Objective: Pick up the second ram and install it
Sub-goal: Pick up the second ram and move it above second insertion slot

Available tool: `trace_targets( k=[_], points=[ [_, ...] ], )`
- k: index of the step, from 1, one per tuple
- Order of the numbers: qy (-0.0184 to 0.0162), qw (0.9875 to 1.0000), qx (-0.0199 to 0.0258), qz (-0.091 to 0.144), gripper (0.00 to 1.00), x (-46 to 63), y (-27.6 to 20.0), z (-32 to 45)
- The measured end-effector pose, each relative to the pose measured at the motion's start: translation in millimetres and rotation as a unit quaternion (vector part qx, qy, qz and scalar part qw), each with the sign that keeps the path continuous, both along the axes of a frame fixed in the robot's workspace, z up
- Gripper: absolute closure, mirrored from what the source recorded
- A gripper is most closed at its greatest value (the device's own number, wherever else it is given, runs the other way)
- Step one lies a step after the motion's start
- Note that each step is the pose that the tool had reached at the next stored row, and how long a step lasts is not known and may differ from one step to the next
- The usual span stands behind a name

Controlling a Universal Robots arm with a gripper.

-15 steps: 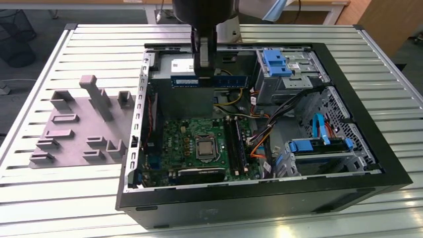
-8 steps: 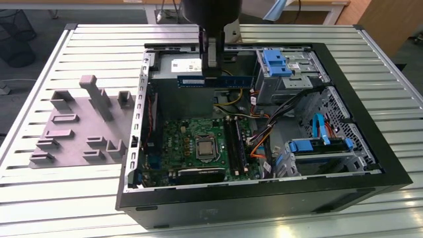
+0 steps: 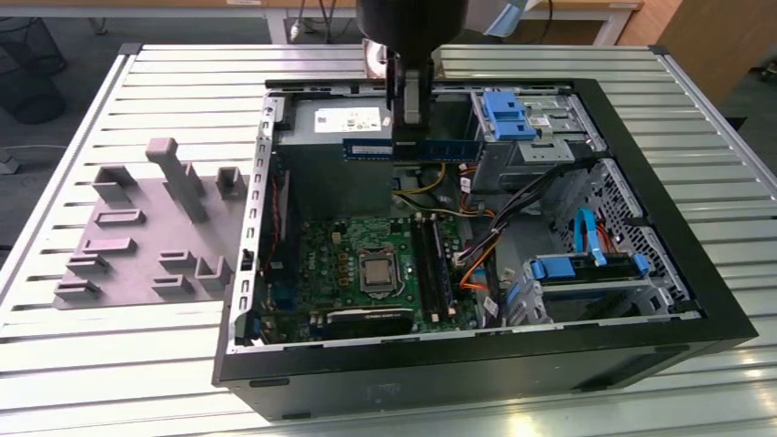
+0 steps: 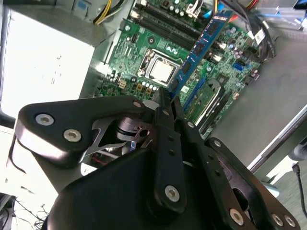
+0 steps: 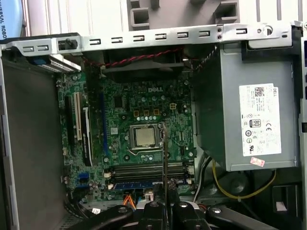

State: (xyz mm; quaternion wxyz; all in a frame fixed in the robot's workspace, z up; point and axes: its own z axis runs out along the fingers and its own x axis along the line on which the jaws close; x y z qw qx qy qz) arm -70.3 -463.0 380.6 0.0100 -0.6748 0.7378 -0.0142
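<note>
Exterior view: claw (image 3: 413, 127) grips the second ram (image 3: 407, 148) mid-length, covering its middle, above the case (image 3: 680, 273).

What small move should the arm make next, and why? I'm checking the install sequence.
Probably carry it across toward the motherboard's slots: the gripper is shut on the second ram, held above the open case, not yet over them.

Print on the rig, none that I can read out with confidence.
In the first wrist view I see a white printed label (image 5: 259, 120) on the grey power supply (image 5: 211, 120), small white lettering (image 5: 176, 103) on the green motherboard (image 5: 120, 110), and cut-off letters on a blue sign (image 5: 8, 17).
</note>
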Motion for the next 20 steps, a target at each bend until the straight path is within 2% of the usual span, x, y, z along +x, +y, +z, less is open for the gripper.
trace_targets(
  k=[11, 20],
  points=[
    [0.0, 1.0, 0.0, -0.002, 0.86, 28.6, 0.0, -1.5],
    [0.0, 1.0, 0.0, -0.002, 0.86, 30.3, 0.0, -1.6]
  ],
)
